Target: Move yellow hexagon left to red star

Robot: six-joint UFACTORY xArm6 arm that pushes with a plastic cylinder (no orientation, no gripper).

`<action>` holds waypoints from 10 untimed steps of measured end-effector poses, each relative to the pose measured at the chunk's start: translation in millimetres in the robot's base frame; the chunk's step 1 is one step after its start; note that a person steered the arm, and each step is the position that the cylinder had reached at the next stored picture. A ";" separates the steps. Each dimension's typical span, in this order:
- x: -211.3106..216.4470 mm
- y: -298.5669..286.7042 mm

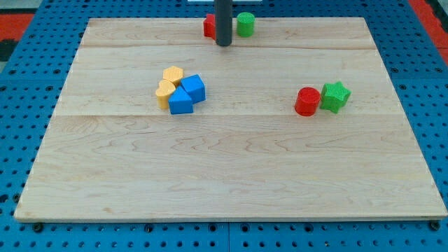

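Note:
The yellow hexagon (pixel 173 74) lies left of the board's middle, in a tight cluster with a second yellow block (pixel 165 92), a blue cube (pixel 194 88) and a blue block (pixel 180 101). The red star (pixel 209 26) sits at the view's top edge of the board, partly hidden behind my rod. My tip (pixel 223 44) rests just right of the red star, between it and a green round block (pixel 246 24). The tip is a short way behind and right of the yellow hexagon.
A red cylinder (pixel 306 101) and a green star (pixel 335 96) touch each other at the view's right. The wooden board (pixel 231 175) lies on a blue pegboard table.

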State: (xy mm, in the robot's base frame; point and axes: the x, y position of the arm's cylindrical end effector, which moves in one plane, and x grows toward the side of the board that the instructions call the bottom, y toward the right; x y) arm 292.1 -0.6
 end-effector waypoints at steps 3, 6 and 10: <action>90.9 -162.0; 1.4 -122.5; -25.1 -121.2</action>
State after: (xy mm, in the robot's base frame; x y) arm 267.0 -121.9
